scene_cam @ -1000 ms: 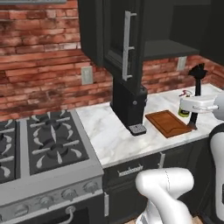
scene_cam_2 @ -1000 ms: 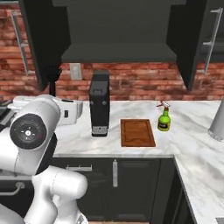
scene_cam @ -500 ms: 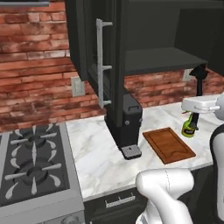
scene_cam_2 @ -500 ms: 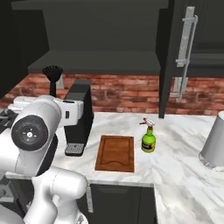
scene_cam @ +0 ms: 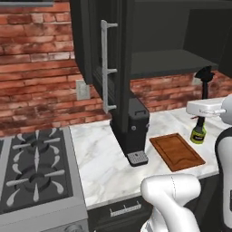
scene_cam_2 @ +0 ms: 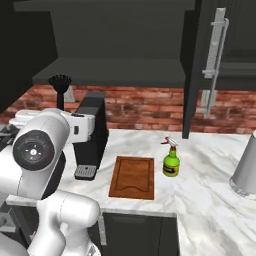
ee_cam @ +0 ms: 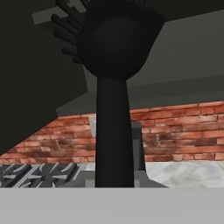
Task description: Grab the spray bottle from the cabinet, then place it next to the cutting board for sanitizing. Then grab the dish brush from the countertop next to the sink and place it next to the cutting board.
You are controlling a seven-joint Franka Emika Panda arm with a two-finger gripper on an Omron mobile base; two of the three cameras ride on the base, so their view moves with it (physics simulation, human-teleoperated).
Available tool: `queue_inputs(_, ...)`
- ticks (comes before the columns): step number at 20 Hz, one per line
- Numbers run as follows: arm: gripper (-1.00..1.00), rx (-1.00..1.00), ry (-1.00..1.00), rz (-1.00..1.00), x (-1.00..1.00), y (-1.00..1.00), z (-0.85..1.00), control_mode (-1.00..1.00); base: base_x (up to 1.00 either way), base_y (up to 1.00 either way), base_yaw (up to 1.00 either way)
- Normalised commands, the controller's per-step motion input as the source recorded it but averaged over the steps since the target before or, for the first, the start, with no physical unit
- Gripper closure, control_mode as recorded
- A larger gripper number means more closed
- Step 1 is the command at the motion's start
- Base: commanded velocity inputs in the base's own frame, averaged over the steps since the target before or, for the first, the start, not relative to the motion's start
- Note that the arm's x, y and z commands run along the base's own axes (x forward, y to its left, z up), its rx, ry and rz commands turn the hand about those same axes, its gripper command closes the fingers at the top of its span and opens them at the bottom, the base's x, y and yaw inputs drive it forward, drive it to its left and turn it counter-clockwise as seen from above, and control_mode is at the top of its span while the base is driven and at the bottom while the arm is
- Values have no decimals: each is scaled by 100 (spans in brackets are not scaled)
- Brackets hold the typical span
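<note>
Gripper (scene_cam: 205, 102) clamped on the dish brush (ee_cam: 113, 87), held upright with the bristle head on top and the handle running down into the hand; the fingertips themselves are hidden, but the brush stands off the counter, carried at the end of the white arm. In the left base view the dish brush (scene_cam: 205, 79) sticks up above the white wrist at the right edge, over the countertop (scene_cam: 99, 154). In the right base view the brush (scene_cam_2: 60, 87) rises at the left, beside the coffee machine (scene_cam_2: 92, 132). Spray bottle (scene_cam_2: 171, 159) stands upright on the countertop (scene_cam_2: 200, 200), just beside the right edge of the cutting board (scene_cam_2: 133, 177), not touching it. Same bottle (scene_cam: 198, 131) in the left base view, near the far right corner of the cutting board (scene_cam: 176, 151). Coffee machine (scene_cam: 134, 131) sits left of the board, under the cabinet (scene_cam: 149, 41), whose door (scene_cam: 97, 63) hangs open with the silver bar handle (scene_cam: 107, 65) facing out; inner shelf is dark. Stove (scene_cam: 31, 167) at left, brick wall (scene_cam: 41, 68) behind. Grey metal container (scene_cam_2: 246, 167) at the right edge of the right base view.
</note>
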Motion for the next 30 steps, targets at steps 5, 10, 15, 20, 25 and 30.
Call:
queue_inputs(5,100,0,0,0,0,0,0,100,41,3,-33)
queue_inputs(10,100,0,0,0,0,0,0,100,40,-1,-8)
queue_inputs(15,100,-1,5,-1,48,-33,-45,-100,0,0,0)
queue_inputs(20,100,-14,2,-2,97,0,-81,-100,0,0,0)
queue_inputs(25,100,-15,9,1,97,5,-69,-100,0,0,0)
queue_inputs(30,100,-3,24,2,61,-16,-49,-100,0,0,0)
